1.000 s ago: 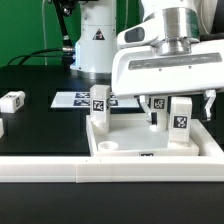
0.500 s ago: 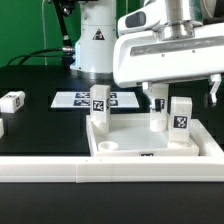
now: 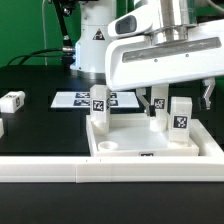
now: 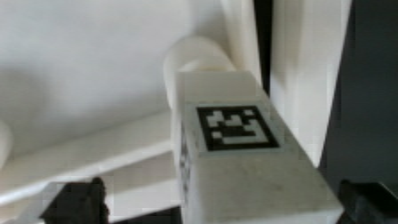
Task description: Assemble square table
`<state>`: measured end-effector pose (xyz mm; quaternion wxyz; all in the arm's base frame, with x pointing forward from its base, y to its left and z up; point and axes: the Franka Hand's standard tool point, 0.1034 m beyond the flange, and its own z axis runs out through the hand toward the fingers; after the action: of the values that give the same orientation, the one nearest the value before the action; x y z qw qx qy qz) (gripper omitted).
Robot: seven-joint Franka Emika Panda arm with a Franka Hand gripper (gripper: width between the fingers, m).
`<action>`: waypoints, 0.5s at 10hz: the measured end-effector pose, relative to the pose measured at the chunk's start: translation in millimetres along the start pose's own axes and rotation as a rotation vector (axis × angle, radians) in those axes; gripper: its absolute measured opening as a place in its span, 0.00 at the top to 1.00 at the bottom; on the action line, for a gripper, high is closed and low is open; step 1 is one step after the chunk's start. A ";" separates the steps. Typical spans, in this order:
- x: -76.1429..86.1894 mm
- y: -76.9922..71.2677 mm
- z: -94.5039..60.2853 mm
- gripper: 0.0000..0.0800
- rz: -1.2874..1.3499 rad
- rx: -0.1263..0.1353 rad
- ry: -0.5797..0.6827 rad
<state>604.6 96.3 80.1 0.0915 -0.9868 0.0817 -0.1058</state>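
Your square table top lies on the black table, just behind the border rail. Three legs stand in it: left leg, rear leg, which a finger partly hides, and right leg. A loose leg lies near the marker board. Your arm has lifted since half a second ago. The end effector is spread wide and straddles a standing leg without pinching it.

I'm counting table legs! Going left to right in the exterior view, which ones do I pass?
loose leg → left standing leg → middle standing leg → right standing leg; the last three stand on the square table.
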 end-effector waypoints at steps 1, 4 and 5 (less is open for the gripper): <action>-2.8 -1.3 0.5 0.19 0.009 0.006 -0.067; -3.5 -1.4 0.0 0.19 0.015 0.015 -0.150; -4.2 -1.1 0.8 0.19 0.015 0.014 -0.149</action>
<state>600.9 98.3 78.8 0.1051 -0.9906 0.0812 -0.0322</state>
